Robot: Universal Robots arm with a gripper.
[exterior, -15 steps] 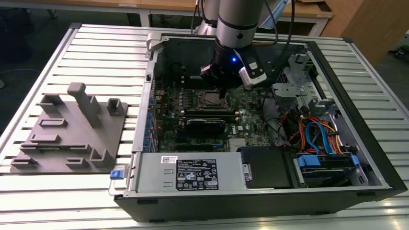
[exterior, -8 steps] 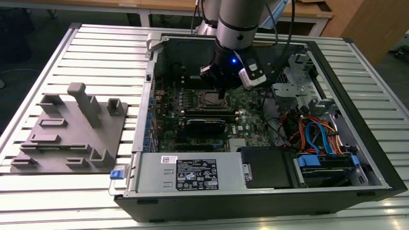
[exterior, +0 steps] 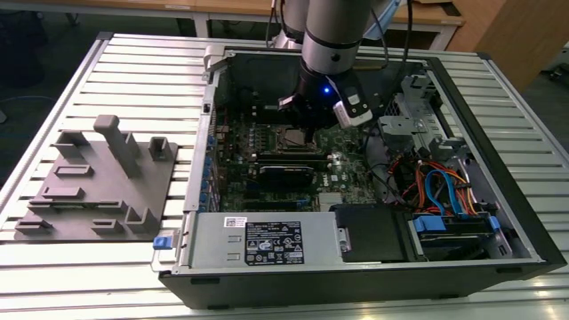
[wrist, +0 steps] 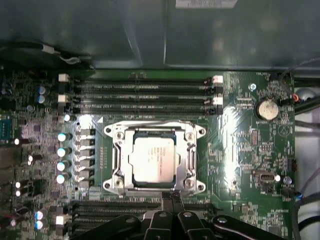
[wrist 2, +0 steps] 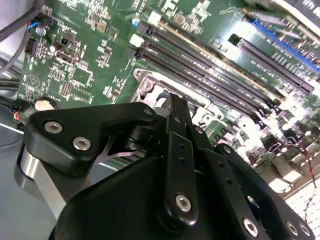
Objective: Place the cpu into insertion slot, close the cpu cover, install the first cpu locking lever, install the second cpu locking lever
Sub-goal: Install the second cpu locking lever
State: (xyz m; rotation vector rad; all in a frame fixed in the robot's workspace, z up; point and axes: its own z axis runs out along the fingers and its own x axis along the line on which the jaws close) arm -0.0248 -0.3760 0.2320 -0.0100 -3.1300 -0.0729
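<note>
- On the exterior view's left, a grey fixture block with upright pegs sits on the slatted desk, beside the open computer case.
- At centre, the robot arm reaches down into the case and hangs over the green motherboard, close above the insertion slot.
- In the first wrist view the cpu lies seated in the insertion slot, its silvery top showing through the window of the cpu cover, which appears to lie flat around it.
- The claw has its black fingers drawn together at the socket's edge, gripping nothing that can be made out.
- By this showing, placement looks done and the cover looks lowered; whether either locking lever is latched cannot be told.
- To the exterior view's right, orange and blue cables crowd the drive bay.
</note>
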